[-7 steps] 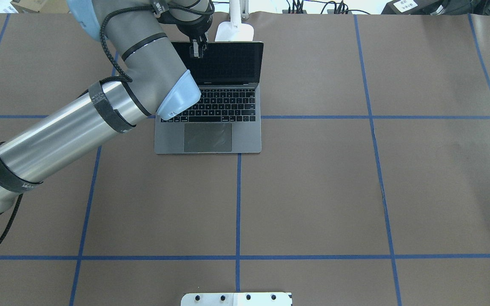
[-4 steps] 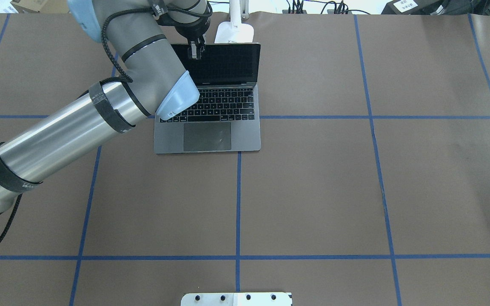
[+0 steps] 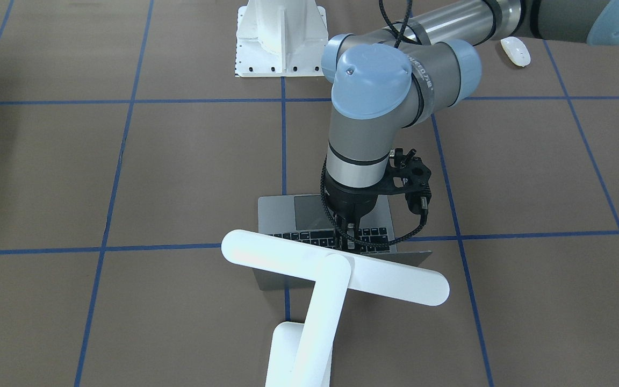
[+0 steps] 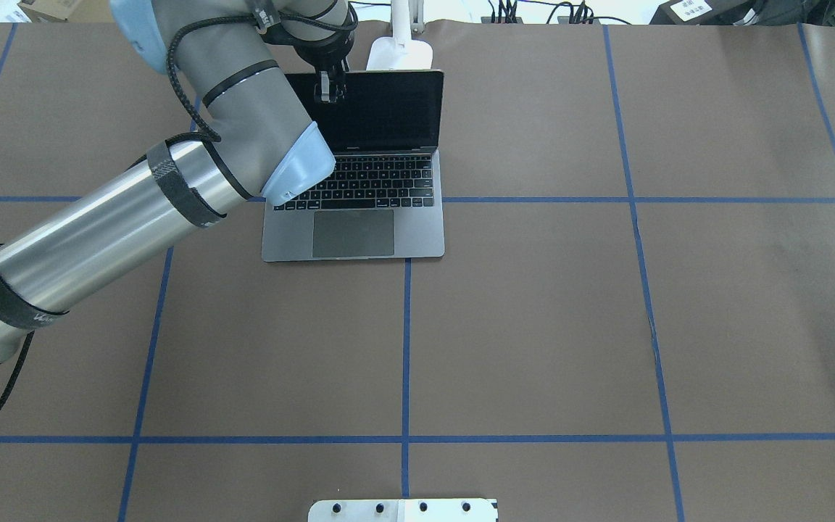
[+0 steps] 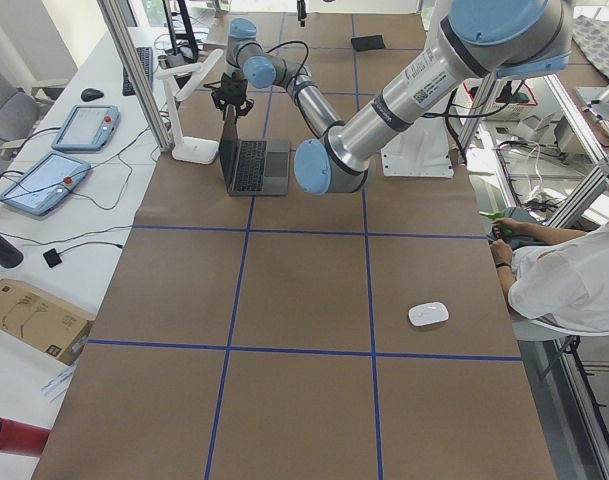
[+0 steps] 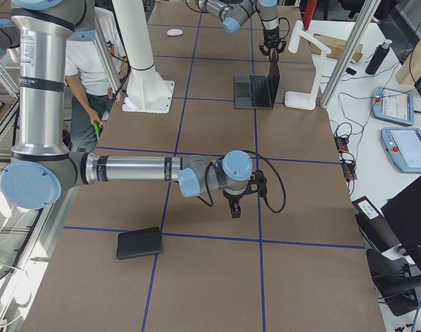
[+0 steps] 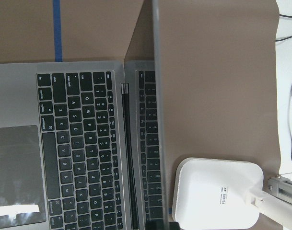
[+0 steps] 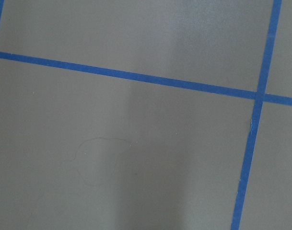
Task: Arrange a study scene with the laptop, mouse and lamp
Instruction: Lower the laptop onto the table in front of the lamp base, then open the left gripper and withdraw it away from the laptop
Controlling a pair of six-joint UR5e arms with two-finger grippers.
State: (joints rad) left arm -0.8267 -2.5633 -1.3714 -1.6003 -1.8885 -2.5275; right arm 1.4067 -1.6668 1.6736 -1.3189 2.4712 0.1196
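The grey laptop (image 4: 354, 233) sits open at the far middle of the table, its dark screen upright. It also shows in the front view (image 3: 309, 207) and the left wrist view (image 7: 21, 105). My left gripper (image 4: 330, 85) points down and is opening at the lid's top edge, near its left end (image 3: 348, 236). The white lamp stands just behind the laptop: its base (image 4: 401, 54) on the table, its bar head (image 3: 336, 267) above the lid. The white mouse (image 3: 516, 51) lies near the robot's side, far from the laptop (image 5: 428, 314). My right gripper (image 6: 235, 211) hangs low over bare table; I cannot tell whether it is open.
A flat black mat (image 6: 139, 242) lies on the robot's right end of the table. The white robot pedestal (image 3: 280, 37) stands at the near middle edge. A seated person (image 5: 574, 280) is beside the table. Cables and tablets lie beyond the far edge.
My left gripper has shifted slightly left and away along with the lid's top edge. The lid's angle has changed a little. The laptop base has barely moved.
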